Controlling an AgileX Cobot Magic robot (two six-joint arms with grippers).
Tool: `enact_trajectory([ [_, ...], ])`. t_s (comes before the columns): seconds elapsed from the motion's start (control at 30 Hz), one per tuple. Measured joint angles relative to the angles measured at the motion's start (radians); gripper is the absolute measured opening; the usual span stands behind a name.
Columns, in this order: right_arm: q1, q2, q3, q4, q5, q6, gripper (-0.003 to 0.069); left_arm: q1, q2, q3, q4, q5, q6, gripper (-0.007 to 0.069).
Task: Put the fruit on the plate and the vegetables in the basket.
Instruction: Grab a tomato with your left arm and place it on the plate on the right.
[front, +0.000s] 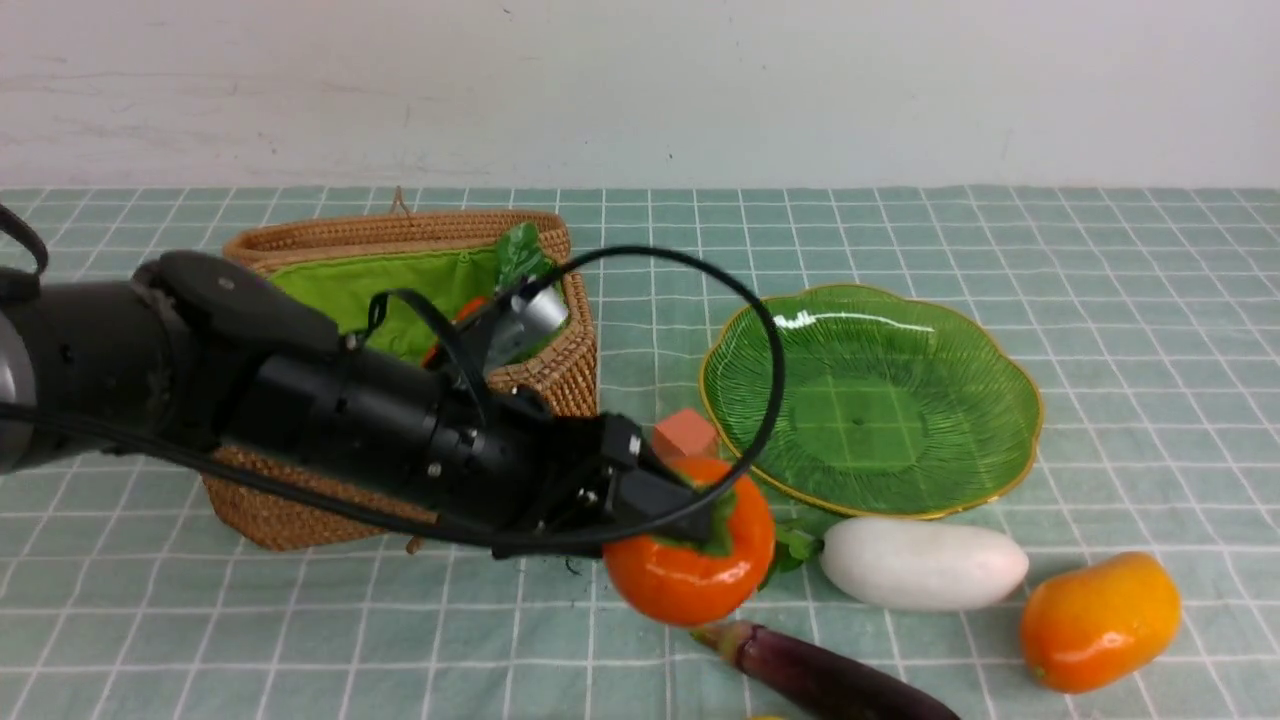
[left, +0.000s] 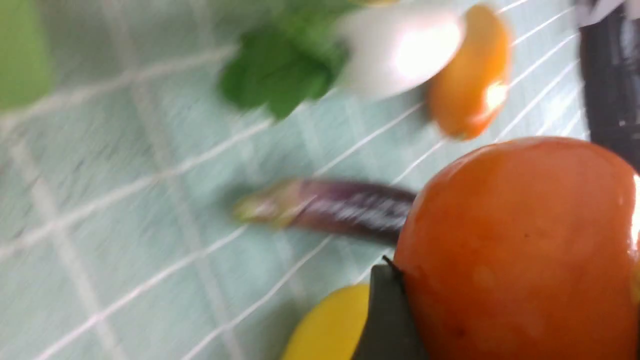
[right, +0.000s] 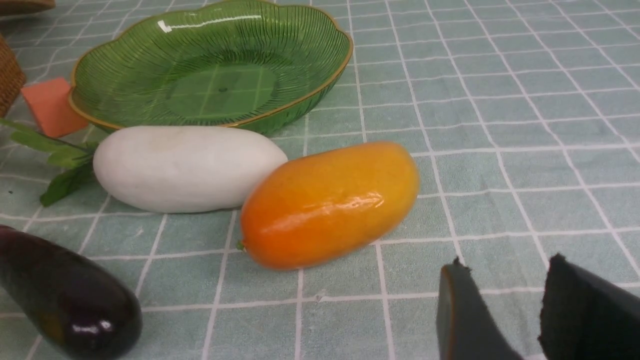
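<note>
Left fingers (front: 680, 500) clamp persimmon (front: 690, 585) (glossy skin, shallow hold): it could slip short of plate (front: 900, 400), landing on eggplant (front: 830, 680) or radish (front: 920, 565). Right fingers (right: 465, 320) parted, empty.

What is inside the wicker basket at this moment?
Inside the basket I see green cloth lining, a small orange piece and green leaves, probably a carrot. The left arm covers the rest of the inside, so other contents cannot be seen.
</note>
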Motion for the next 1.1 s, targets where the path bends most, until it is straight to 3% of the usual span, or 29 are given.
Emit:
enact_trajectory([
  [0.33,0.000,0.000,0.000,0.000,0.000,0.000,0.0244,-0.015,0.118,-0.306,0.017,0.044,-0.115,0.0479],
  [0.8,0.000,0.000,0.000,0.000,0.000,0.000,0.0244,-0.151,0.606,-0.945,0.443,0.012,-0.545,0.0479],
  [1.0,0.000,0.000,0.000,0.000,0.000,0.000,0.0244,-0.180,0.707,-1.034,0.667,-0.034,-0.777,0.0479],
  [1.1,0.000,0.000,0.000,0.000,0.000,0.000,0.0244,-0.197,0.718,-1.035,0.724,-0.044,-0.809,0.0479],
])
